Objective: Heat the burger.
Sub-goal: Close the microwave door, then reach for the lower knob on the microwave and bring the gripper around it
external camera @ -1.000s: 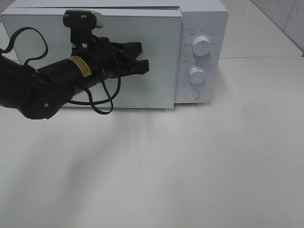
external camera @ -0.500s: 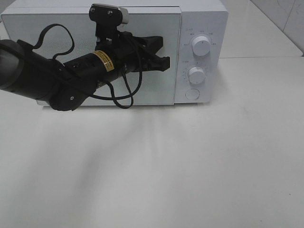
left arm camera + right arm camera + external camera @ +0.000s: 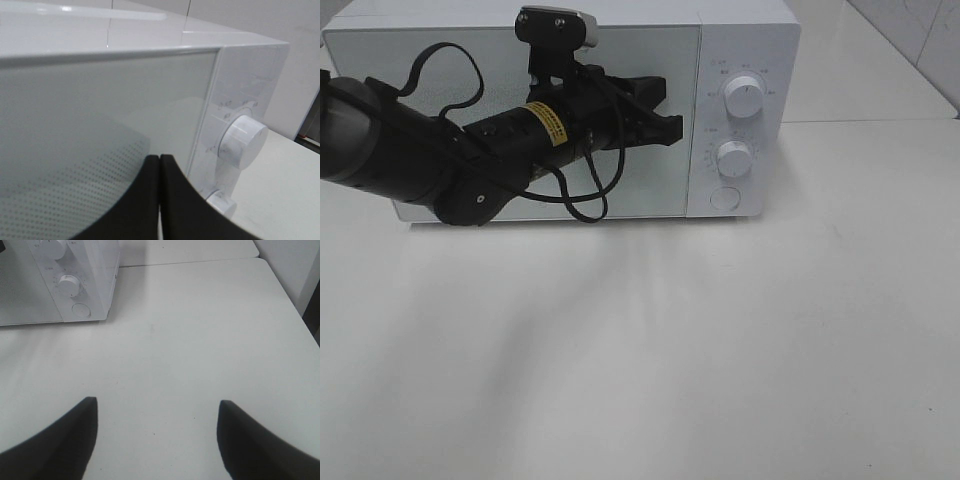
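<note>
Left gripper (image 3: 668, 127) pinched tight, holding nothing, in front of the closed microwave door (image 3: 410, 60), near the 2 knobs (image 3: 745, 97). Right gripper (image 3: 156, 402) spread wide above the table (image 3: 200, 340), holding nothing.

Bright, even light floods the white table (image 3: 770, 350), a soft smeared shadow lies near the microwave (image 3: 750, 30), whose top glints.

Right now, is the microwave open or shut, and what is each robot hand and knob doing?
Microwave door: shut.
Left gripper: shut, empty, in front of the door.
Right gripper: open, empty, above the table.
Upper knob: setting too small to read.
Lower knob: setting too small to read.
</note>
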